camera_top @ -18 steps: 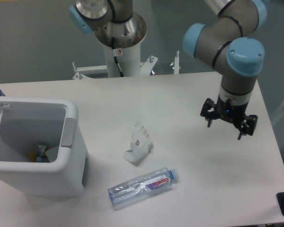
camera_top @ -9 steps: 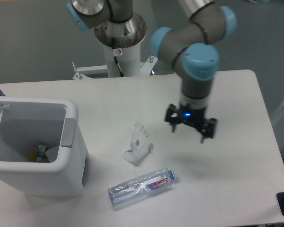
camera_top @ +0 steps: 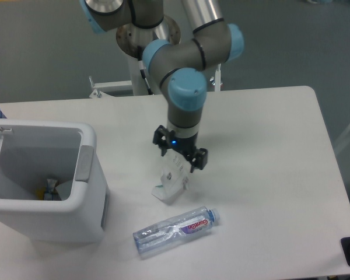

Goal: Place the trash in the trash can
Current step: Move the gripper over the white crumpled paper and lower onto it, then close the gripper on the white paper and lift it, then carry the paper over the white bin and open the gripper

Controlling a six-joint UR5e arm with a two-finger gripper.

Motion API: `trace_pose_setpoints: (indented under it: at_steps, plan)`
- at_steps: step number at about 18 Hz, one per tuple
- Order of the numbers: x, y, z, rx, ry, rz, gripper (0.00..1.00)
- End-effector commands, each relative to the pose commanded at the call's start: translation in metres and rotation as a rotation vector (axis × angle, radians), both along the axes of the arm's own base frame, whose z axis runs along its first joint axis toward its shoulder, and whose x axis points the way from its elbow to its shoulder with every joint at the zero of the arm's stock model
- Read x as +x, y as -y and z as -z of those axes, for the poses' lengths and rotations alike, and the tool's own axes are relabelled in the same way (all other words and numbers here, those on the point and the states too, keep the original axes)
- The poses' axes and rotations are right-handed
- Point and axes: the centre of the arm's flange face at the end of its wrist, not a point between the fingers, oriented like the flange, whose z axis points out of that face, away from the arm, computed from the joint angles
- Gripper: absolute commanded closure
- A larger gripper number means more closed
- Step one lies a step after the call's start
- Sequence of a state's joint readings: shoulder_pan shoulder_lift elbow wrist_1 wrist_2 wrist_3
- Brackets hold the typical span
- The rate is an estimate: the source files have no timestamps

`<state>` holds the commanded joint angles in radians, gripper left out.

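Where grey floor shows — white table (camera_top: 268,192)

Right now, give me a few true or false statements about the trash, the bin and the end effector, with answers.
1. The end effector hangs open above the paper wrapper. True.
2. The crushed bottle lies inside the trash can. False: it lies on the table, in front of the wrapper.
3. The trash can sits at the table's left side. True.
4. The end effector is gripping the bottle. False: it holds nothing.
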<state>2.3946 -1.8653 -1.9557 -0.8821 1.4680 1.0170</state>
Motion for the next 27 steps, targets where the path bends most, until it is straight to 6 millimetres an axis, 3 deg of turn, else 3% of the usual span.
trace_pose_setpoints:
  at_steps: [1, 3, 4, 7, 10, 13, 15, 22, 27]
  plan:
    - [0.001, 0.0, 0.007, -0.008, 0.007, 0.002, 0.04]
    - [-0.001, -0.001, 0.009, -0.012, 0.008, -0.001, 0.24]
    - [-0.001, -0.002, 0.009, -0.011, 0.007, -0.003, 0.38]
    - [-0.003, -0.003, 0.007, -0.013, 0.008, -0.055, 0.97]
    - [-0.014, -0.009, -0.007, 0.012, -0.009, -0.082, 1.0]
    - [-0.038, -0.005, -0.025, 0.045, -0.026, -0.12, 1.0]
    - [-0.062, -0.006, -0.052, 0.134, -0.013, -0.154, 1.0]
    - [-0.092, -0.027, -0.108, 0.335, 0.083, -0.315, 1.0]
    - [-0.111, -0.046, -0.17, 0.489, 0.157, -0.42, 1.0]
